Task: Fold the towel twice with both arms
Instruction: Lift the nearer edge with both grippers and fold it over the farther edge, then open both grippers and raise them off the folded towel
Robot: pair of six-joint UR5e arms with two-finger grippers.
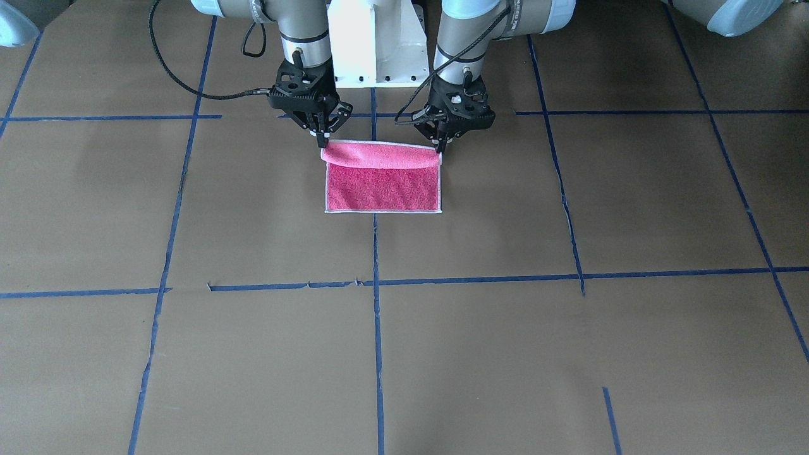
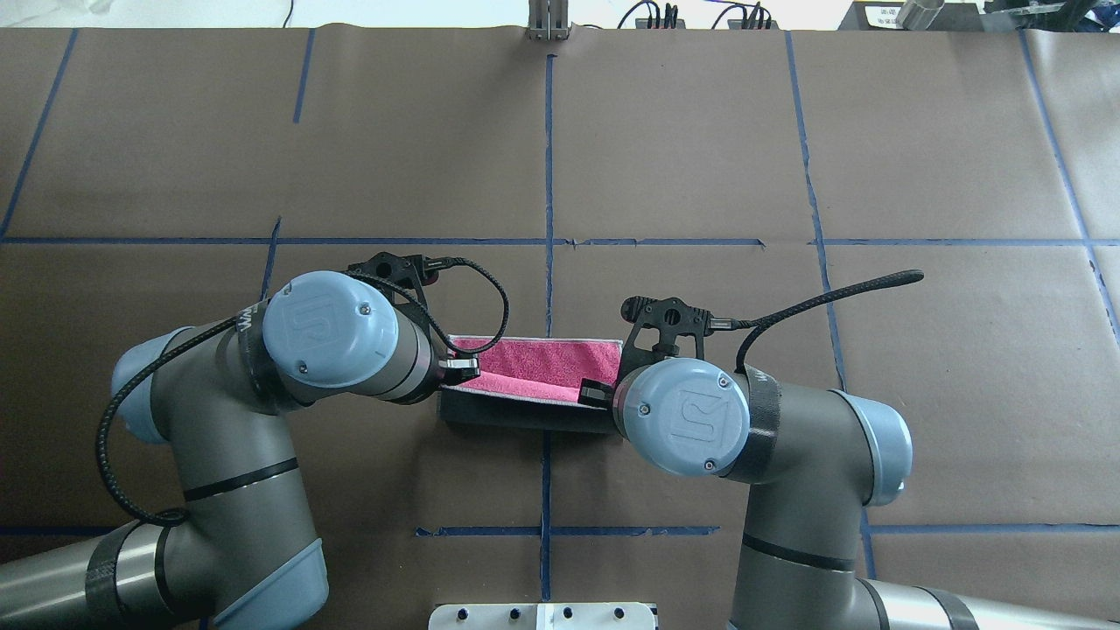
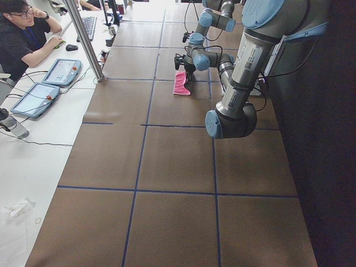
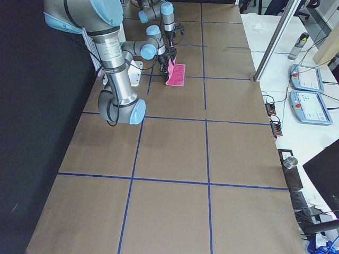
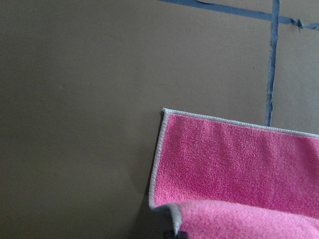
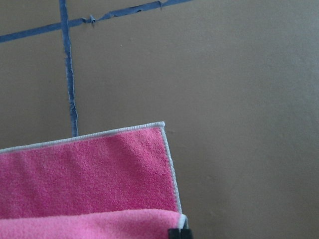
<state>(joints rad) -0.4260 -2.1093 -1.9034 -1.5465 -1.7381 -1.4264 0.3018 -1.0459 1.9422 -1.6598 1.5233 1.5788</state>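
Note:
The towel [image 1: 382, 183] lies pink face up on the brown table just in front of the robot base. Its edge nearest the robot is lifted and curls over the flat part. The grey face of the lifted strip shows in the overhead view [image 2: 525, 413]. My left gripper [image 1: 440, 150] is shut on the lifted corner on my left side, and shows in the overhead view too [image 2: 461, 367]. My right gripper [image 1: 323, 140] is shut on the other lifted corner, also seen from overhead [image 2: 595, 391]. The wrist views show the towel's flat far corners [image 5: 234, 159] [image 6: 89, 174].
The white pedestal base [image 1: 376, 44] stands right behind the grippers. Blue tape lines [image 1: 377, 354] divide the brown table cover. An operator [image 3: 22, 33] sits at a side desk with tablets [image 3: 58, 71]. The same tablets [image 4: 310, 108] show in the right view too.

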